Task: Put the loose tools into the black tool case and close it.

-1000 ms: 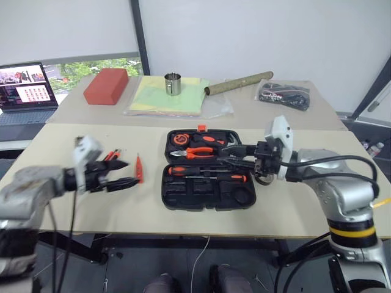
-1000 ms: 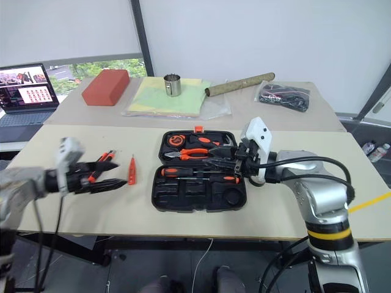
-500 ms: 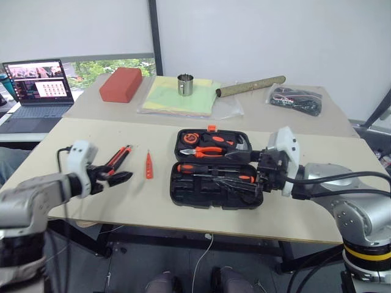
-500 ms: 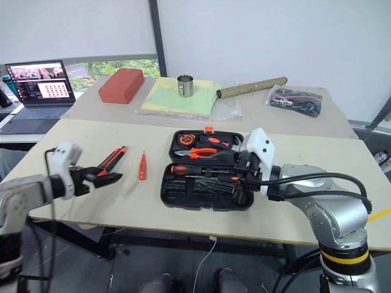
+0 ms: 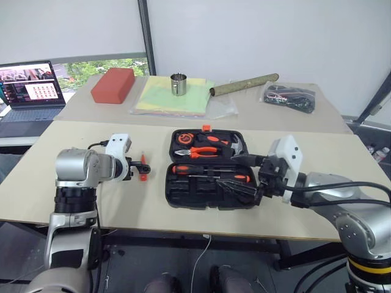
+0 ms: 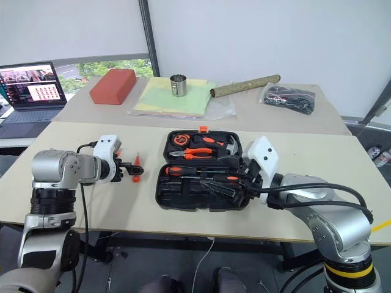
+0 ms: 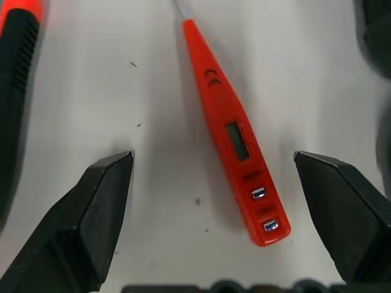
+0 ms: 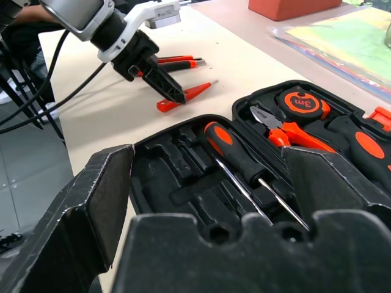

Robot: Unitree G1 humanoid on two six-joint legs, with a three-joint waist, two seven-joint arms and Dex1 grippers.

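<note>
The black tool case (image 5: 174, 196) lies open at the table's middle. It holds an orange-and-black screwdriver (image 8: 237, 157), pliers, a hammer and a tape measure (image 8: 302, 101). My right gripper (image 5: 242, 176) hovers open over the case's right end with nothing in it. Left of the case, my left gripper (image 7: 214, 156) points down, open, straddling the slim orange tester screwdriver (image 7: 234, 135) on the table. More loose tools (image 8: 178, 61) with orange-and-black handles lie just beyond the left gripper.
A laptop stands on a separate surface at the far left. A second table behind carries a red-brown block (image 5: 112, 85), a metal cup (image 5: 178, 84) on yellow-green sheets, a cardboard tube (image 5: 244, 84) and a clear bag with a black bundle (image 5: 287, 96). Bare tabletop lies in front of the case.
The camera shifted. My left gripper swung in toward the case, tipped downward, and now straddles the tester screwdriver. The right gripper's fingers spread wider and stay over the case.
</note>
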